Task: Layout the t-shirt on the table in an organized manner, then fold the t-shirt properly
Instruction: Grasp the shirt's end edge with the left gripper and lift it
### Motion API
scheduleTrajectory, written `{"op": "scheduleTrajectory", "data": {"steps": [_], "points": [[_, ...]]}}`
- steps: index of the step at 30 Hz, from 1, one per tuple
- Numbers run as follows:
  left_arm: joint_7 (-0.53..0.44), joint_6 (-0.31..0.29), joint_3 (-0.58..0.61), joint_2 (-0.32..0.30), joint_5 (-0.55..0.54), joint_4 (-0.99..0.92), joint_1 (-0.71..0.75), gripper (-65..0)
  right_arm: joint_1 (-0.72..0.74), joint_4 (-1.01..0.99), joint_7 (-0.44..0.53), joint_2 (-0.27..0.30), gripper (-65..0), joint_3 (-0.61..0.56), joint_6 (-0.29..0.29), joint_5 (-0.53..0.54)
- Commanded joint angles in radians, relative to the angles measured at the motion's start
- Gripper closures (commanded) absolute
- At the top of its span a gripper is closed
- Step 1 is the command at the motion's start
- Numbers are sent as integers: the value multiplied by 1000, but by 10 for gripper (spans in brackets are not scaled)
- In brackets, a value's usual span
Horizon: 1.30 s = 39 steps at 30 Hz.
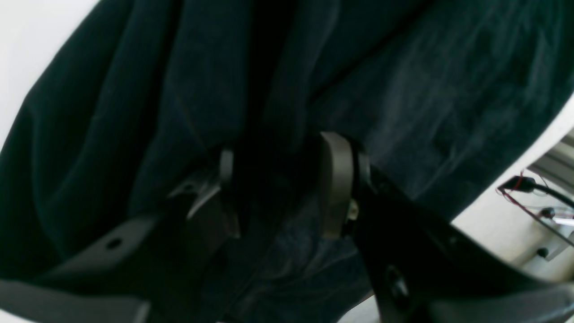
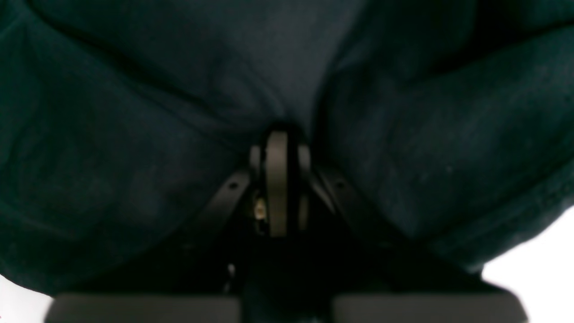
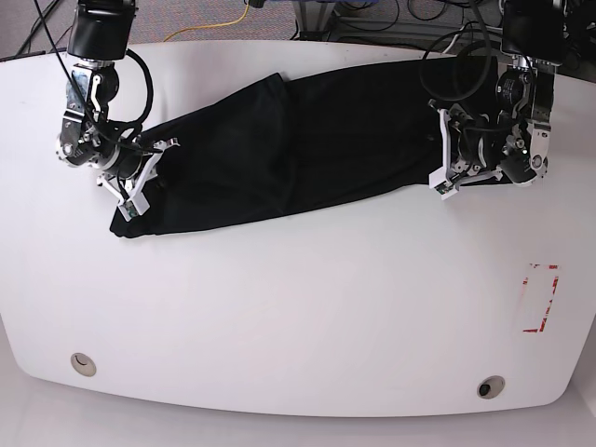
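Note:
The black t-shirt lies stretched in a long band across the far half of the white table. My right gripper is at its left end. In the right wrist view the right gripper has its fingers pressed together on a pinch of the t-shirt. My left gripper is at the shirt's right end. In the left wrist view the left gripper has its fingers standing apart, with folds of the t-shirt bunched between and over them.
A red tape rectangle marks the table's right side. Two metal grommets sit near the front edge. Cables lie behind the far edge. Wires and a metal frame show past the table edge.

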Motion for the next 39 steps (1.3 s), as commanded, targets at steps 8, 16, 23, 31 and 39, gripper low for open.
{"op": "scheduleTrajectory", "data": {"steps": [8,16,23,31,39], "points": [[-2,0,2,-8,-4,19,-14,-125,-6,-8,-75,7,-32,-2,-5,-52],[-2,0,-1,-8,-4,19,-14,-38,-6,-8,-75,7,-32,-2,-5,-52],[-2,0,-1,-8,-4,20,-14,-35,-6,-8,-75,7,-32,-4,-5,-52],[-2,-5,-35,-8,-6,85,-8,0,-6,-8,-75,7,-32,-4,-5,-52],[-2,-83,-37,-10,-6,148,24,0,-6,-8,-75,7,-32,-4,-5,-52]]}}
